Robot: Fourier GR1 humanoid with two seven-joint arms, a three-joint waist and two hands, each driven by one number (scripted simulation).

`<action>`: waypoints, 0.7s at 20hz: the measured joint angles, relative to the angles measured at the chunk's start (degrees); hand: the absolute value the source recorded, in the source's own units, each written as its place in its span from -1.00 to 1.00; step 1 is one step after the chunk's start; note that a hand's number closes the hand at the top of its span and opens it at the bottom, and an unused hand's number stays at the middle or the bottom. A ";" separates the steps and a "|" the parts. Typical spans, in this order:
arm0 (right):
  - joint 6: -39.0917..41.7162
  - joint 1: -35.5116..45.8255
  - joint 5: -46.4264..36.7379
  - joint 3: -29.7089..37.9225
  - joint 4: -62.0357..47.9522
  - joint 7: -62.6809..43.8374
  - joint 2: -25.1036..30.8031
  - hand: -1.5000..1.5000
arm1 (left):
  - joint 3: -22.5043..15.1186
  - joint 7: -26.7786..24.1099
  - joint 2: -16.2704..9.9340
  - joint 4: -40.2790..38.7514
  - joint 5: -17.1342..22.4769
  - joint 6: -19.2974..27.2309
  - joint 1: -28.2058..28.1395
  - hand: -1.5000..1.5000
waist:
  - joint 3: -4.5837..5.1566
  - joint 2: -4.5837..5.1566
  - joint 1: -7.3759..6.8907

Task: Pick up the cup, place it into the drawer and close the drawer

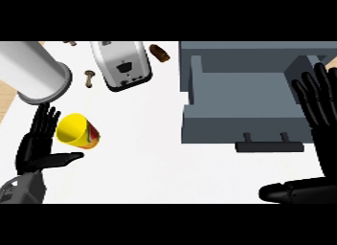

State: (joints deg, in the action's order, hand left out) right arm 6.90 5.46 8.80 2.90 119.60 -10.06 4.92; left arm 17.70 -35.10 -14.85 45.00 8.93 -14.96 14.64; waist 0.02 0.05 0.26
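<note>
A yellow cup (78, 131) with a red and green band stands upright on the white counter, mouth facing up. My left hand (37, 146) is open just left of it, fingers straight up along the cup's rim and thumb pointing right below it. The grey drawer (235, 122) stands pulled out at the right, its inside bare, with a black handle (269, 145) at its front. My right hand (327, 119) is open at the right edge, fingers up beside the drawer's right wall, thumb low at the bottom right.
A large white cylinder (26, 72) stands at the upper left. A silver toaster (122, 64) stands at the top middle, with small brown items (159, 52) around it. The wooden floor shows past the counter's left edge (2, 119).
</note>
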 measured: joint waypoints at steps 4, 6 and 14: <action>0.56 -0.62 0.19 0.11 -0.39 0.56 -0.01 -1.00 | 0.69 -4.72 -1.80 -7.79 -0.69 -1.18 2.16 -1.00 | 0.00 0.03 0.08; 0.18 0.01 -0.07 -0.08 0.08 -0.18 -0.05 -1.00 | 0.53 -6.40 -2.12 -10.70 -1.22 -1.10 3.41 -1.00 | 0.00 0.03 0.07; -0.42 0.87 -0.95 -1.13 -0.56 0.12 -0.92 -1.00 | 0.12 -13.20 -2.59 -22.80 -3.32 -0.90 9.12 -1.00 | 0.04 0.10 0.25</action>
State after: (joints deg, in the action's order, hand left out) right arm 6.48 6.32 7.86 1.77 119.04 -9.94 4.00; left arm 17.82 -48.31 -17.44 22.20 5.62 -15.86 23.76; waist 0.07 0.15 0.51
